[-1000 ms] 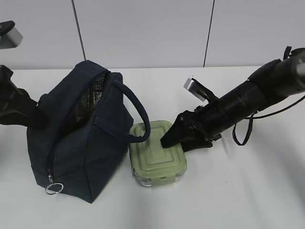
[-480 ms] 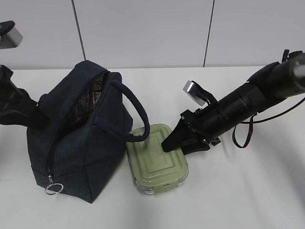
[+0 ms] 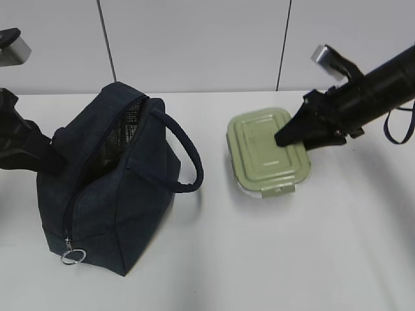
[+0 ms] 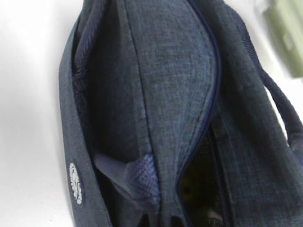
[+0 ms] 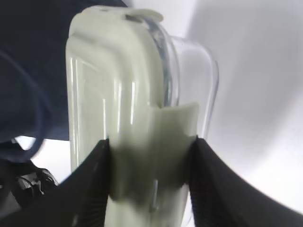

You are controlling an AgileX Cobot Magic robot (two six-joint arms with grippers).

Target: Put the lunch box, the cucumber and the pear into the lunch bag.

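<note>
The lunch bag (image 3: 110, 194) stands at the left with its top open; it fills the left wrist view (image 4: 156, 85). My left gripper (image 3: 40, 157) is at the bag's left end, shut on its fabric edge. A yellowish shape with a dark spot, seemingly the pear (image 4: 186, 189), shows inside the opening. The cucumber is out of view. My right gripper (image 3: 288, 137) is shut on the lunch box (image 3: 266, 152) and holds it tilted above the table, right of the bag. In the right wrist view the fingers (image 5: 90, 179) clamp the lunch box (image 5: 123, 94) at its clip.
The bag's looped handle (image 3: 185, 155) sticks out to the right toward the lunch box. A metal ring pull (image 3: 73, 256) hangs at the bag's front corner. A white table (image 3: 259, 259) lies under everything, with a panelled wall behind.
My right gripper has lifted the lunch box from beside the bag's handle and carried it up and to the right. The bag and the left arm have not moved.
</note>
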